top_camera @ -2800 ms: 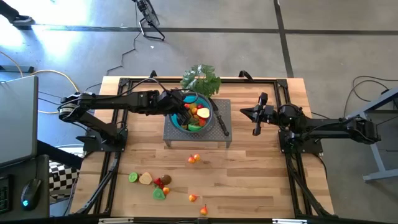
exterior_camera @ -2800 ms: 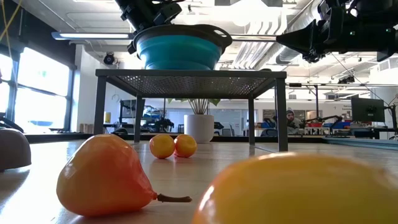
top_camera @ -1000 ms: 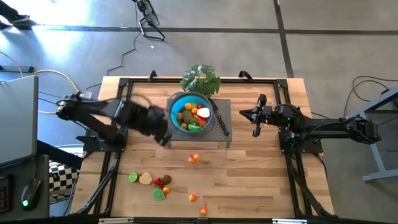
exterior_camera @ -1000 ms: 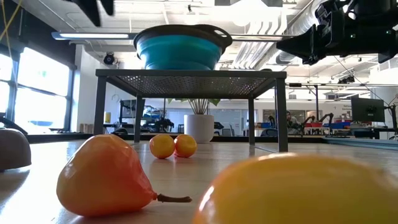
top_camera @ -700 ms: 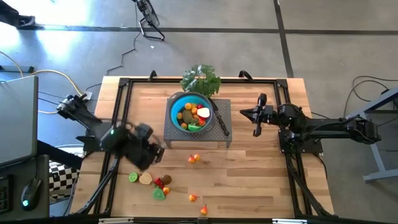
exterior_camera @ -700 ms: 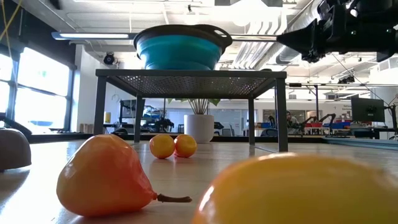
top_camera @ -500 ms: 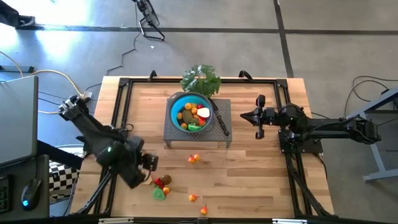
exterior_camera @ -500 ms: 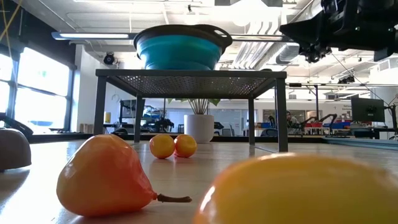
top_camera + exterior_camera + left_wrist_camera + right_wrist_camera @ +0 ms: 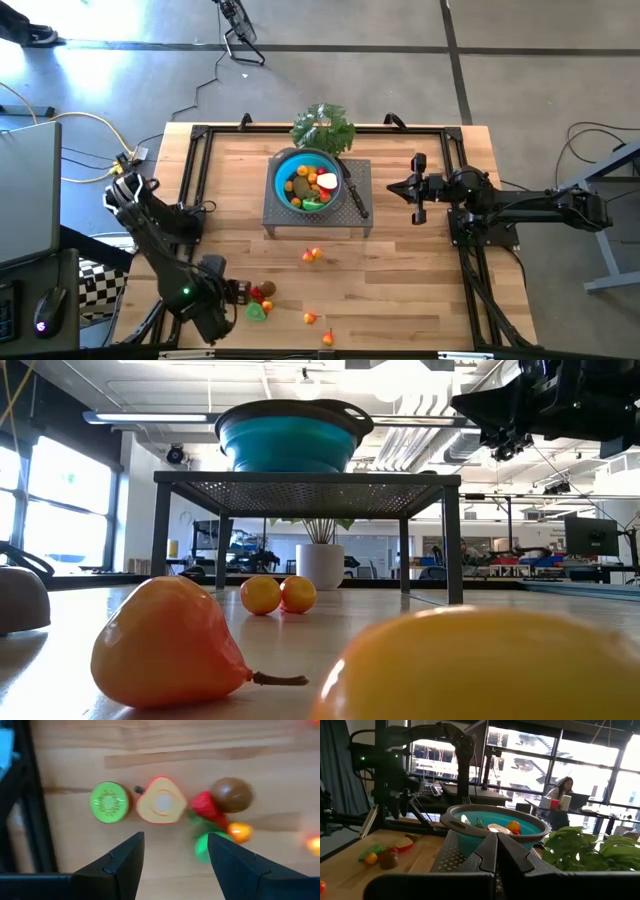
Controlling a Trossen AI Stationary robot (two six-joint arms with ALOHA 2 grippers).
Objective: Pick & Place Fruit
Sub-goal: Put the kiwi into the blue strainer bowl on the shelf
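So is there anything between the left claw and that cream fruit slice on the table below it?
Nothing visible. The left claw hangs open above the cream slice, and only bare wood shows between its fingers. A kiwi half sits close beside the slice, and a red piece lies on its other side.

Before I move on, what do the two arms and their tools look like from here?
Both arms are dark, jointed and slim, on black bases beside the black frame rails. The left arm carries a small green light near its wrist, and yellow cabling runs at its base. The left tool ends in two black, angular, wedge-shaped fingers. The right tool shows two flat dark fingers tapering toward their tips.
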